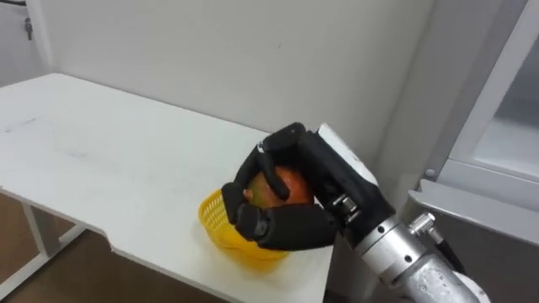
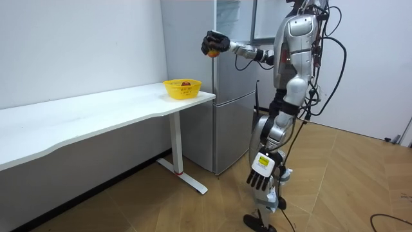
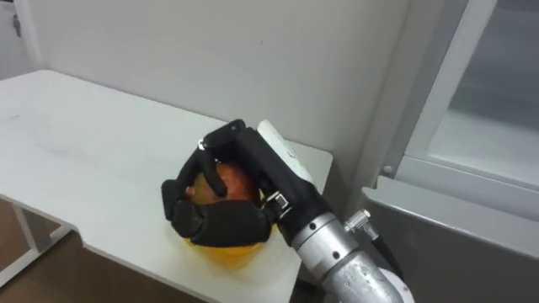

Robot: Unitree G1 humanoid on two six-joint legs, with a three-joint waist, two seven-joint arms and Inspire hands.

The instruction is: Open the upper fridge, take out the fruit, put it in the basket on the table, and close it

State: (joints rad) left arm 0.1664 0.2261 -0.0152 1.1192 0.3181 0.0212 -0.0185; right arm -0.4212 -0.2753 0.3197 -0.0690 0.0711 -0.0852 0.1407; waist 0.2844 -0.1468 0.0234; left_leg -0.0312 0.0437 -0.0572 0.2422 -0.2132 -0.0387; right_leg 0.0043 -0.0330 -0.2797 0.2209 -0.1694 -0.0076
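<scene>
One fruit (image 1: 282, 187), red and orange, sits in my right hand (image 1: 320, 177), with fingers and thumb curled round it from both sides. From the head cameras it lines up over the yellow basket (image 1: 217, 217) at the corner of the white table (image 1: 101, 143). The room view tells me more: the hand is well above the basket and a little toward the fridge (image 2: 225, 96), which stands just beside the table's end. I judge this to be the delivery step, and doing it well means not letting go from up here. I would carry the arm out over the middle of the basket, then lower until the fruit is down between the walls, and only then ease the fingers apart. Something reddish (image 2: 185, 82) already lies inside, so I would aim beside it. My left hand (image 2: 260, 173) hangs by the thigh, fingers loose and straight, holding nothing
</scene>
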